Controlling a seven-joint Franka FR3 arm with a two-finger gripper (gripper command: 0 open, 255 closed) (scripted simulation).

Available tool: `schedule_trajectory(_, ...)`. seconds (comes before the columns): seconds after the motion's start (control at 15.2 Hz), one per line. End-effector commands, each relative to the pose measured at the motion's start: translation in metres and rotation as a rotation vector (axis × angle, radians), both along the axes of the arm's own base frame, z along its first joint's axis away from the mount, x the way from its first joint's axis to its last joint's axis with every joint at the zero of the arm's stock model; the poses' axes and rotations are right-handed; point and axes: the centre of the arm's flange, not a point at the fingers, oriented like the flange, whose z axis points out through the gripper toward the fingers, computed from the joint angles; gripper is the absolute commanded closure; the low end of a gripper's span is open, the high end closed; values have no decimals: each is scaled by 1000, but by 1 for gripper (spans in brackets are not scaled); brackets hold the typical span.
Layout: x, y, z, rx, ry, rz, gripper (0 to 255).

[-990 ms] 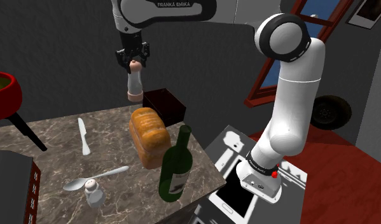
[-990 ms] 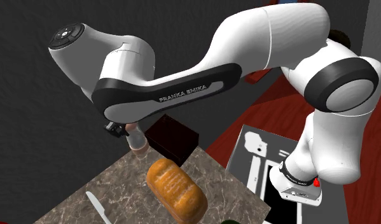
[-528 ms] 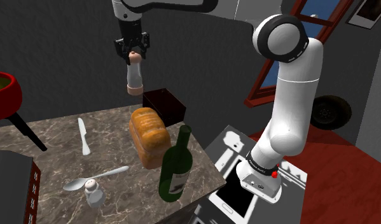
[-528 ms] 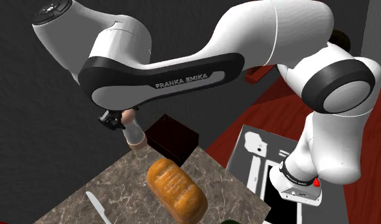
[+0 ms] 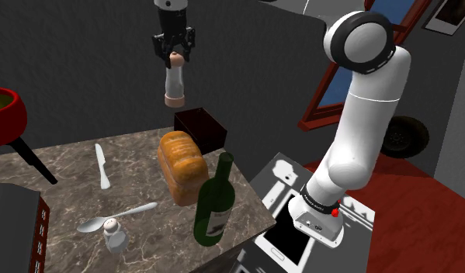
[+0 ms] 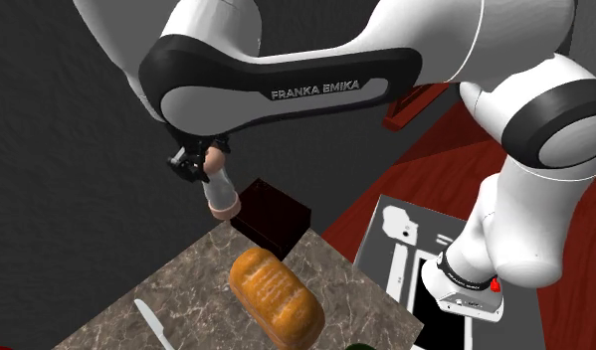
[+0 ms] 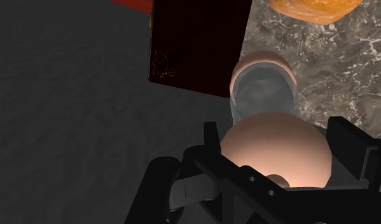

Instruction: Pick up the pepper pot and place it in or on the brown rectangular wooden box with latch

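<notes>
**One pepper pot (image 5: pixel 175 84) aloft, clasped by its cap**

The end effector (image 5: pixel 175 57) pinches the pot's rounded cap in the shoulder view's upper middle, up and left of the dark box (image 5: pixel 201 128) at the far edge of the table (image 5: pixel 67 174). Probably light, stiff, smooth-walled and breakable; the cap grip may let it pivot.

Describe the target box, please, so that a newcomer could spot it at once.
Find the marble tabletop. At its far edge, behind the bread loaf and below the held pepper pot, sits the box. It alone is a dark reddish-brown, flat-sided block.
</notes>
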Motion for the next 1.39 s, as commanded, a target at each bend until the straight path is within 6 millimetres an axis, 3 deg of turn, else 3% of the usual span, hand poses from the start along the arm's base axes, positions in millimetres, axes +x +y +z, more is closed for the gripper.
schedule_trajectory(0.0, -13, -19, 8, 0, 0, 0, 255)
schedule_trajectory(0.53, -73, -100, 52, 0, 0, 0, 255)
schedule_trajectory(1.32, -73, -100, -11, 0, 0, 0, 255)
